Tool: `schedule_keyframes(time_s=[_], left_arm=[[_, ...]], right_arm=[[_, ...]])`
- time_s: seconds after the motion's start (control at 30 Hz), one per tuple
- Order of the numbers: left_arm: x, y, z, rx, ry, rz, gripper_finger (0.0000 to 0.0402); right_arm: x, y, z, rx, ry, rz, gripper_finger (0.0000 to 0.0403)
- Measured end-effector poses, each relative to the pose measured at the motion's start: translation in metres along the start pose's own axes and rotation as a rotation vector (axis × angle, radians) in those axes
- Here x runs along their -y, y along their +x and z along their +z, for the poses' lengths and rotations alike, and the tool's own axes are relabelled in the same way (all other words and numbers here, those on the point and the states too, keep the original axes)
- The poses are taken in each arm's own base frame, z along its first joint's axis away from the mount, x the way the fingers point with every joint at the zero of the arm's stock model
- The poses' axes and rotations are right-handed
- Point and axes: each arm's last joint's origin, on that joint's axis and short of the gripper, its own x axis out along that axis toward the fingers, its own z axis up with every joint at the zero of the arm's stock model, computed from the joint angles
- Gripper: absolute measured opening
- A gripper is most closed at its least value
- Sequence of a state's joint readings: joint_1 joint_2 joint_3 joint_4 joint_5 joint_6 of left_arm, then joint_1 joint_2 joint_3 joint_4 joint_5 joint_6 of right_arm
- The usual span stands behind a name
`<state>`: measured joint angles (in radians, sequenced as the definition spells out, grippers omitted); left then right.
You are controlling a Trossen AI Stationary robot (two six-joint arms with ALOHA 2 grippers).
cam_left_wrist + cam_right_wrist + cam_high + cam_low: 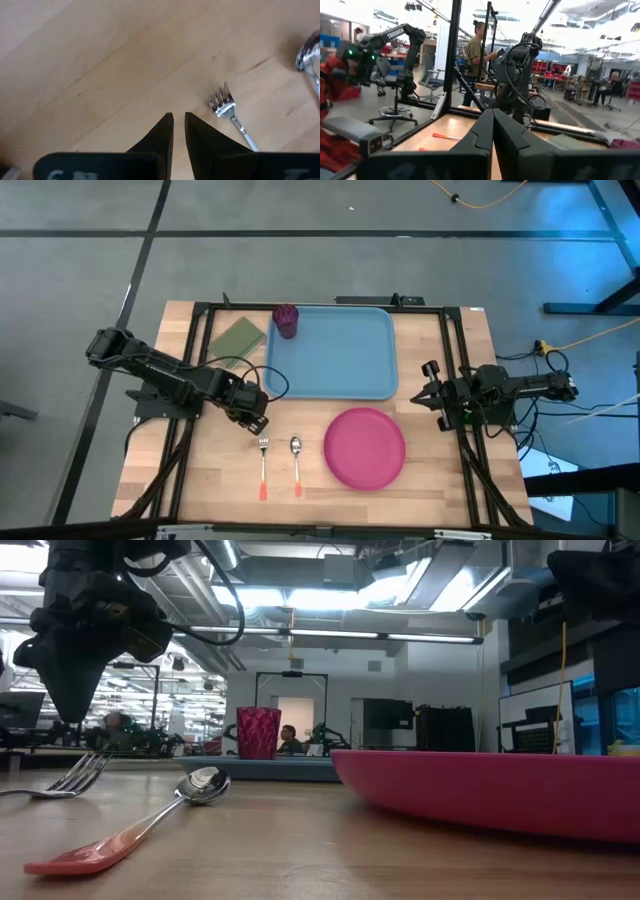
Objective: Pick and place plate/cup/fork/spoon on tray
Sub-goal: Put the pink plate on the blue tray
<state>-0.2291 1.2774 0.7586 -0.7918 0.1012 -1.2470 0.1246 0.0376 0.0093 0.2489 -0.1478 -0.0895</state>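
Note:
The pink plate (365,446) lies on the wooden table near its front edge. The fork (263,464) and spoon (296,463) lie side by side left of the plate, orange-red handles toward the near edge. The dark red cup (286,320) stands upright in the far left corner of the light blue tray (335,352). My left gripper (258,423) hovers just beyond the fork's tines (222,100), nearly shut and empty. My right gripper (432,397) waits at the table's right edge, shut and empty.
An olive-green pad (236,337) lies left of the tray. Black frame rails (200,360) run along the table's left, right and far sides. A person stands beyond the table in the right wrist view (476,52).

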Motion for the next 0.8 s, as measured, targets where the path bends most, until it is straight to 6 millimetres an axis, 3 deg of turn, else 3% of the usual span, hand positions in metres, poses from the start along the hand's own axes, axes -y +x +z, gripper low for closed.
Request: schedule_keyframes(time_s=[0.33, 0.57, 0.7, 0.8], left_arm=[[0.000, 0.000, 0.000, -0.064, 0.115, -0.027, 0.0041], [-0.005, -0.002, 0.014, -0.059, 0.124, -0.040, 0.0041], [-0.009, -0.003, 0.023, -0.046, 0.089, -0.041, 0.0041], [-0.009, -0.003, 0.024, -0.044, 0.107, -0.042, 0.0041]], right_arm=[[0.001, 0.000, -0.004, -0.036, 0.146, -0.043, 0.0014], [0.004, 0.000, -0.004, -0.032, 0.289, -0.157, 0.0014], [0.004, 0.000, 0.006, 0.076, 0.321, -0.132, 0.0014], [0.001, 0.001, 0.024, 0.137, 0.255, 0.028, 0.0014]])
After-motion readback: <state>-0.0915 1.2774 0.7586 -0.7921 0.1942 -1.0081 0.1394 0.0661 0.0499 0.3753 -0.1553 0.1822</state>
